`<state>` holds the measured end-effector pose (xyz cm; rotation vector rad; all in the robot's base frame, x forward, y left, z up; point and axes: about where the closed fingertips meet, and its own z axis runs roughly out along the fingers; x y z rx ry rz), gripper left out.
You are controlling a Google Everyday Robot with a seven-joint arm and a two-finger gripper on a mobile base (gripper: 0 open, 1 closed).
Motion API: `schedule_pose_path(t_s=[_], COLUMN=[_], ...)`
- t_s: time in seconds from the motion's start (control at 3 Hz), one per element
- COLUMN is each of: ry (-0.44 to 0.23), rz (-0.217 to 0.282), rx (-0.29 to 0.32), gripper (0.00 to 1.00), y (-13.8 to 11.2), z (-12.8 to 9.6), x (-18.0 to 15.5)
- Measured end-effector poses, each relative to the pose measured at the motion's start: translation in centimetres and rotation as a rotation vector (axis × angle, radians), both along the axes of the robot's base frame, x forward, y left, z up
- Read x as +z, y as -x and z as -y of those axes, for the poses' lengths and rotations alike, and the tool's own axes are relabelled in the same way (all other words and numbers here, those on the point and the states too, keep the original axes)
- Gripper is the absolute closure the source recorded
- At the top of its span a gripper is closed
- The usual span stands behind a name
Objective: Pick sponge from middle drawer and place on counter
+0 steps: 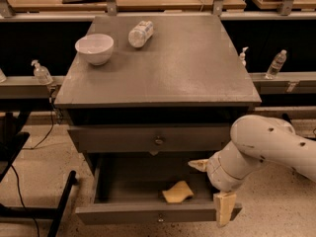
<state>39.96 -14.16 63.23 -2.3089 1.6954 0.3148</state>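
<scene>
The pale yellow sponge [178, 191] lies on the floor of the open middle drawer [118, 181], right of centre and near the front panel. My gripper [208, 193] hangs at the right end of the drawer, just right of the sponge and not touching it. It is open and empty: one tan finger [198, 165] points left over the drawer, the other [224, 209] points down past the front panel. The white arm reaches in from the right. The grey counter [187, 68] is the cabinet top above.
A white bowl [95, 47] and a plastic bottle [140, 33] on its side sit at the counter's back left. The closed top drawer [159, 141] is right above the open one. Bottles [277, 63] stand on side ledges. A black stand leg [61, 201] is on the floor at left.
</scene>
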Motion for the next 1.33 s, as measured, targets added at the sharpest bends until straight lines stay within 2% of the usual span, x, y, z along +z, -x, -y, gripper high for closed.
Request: schedule_pose_path(t_s=[0.33, 0.67, 1.33], ry=[-0.041, -0.085, -0.087], rz=[0.02, 0.049, 0.062], rx=[-0.005, -0.044, -0.039], gripper=[0.0, 0.0, 0.0], y=[-4.6, -7.7, -7.5], z=[-3.0, -4.0, -4.0], x=[-5.1, -10.6, -10.7])
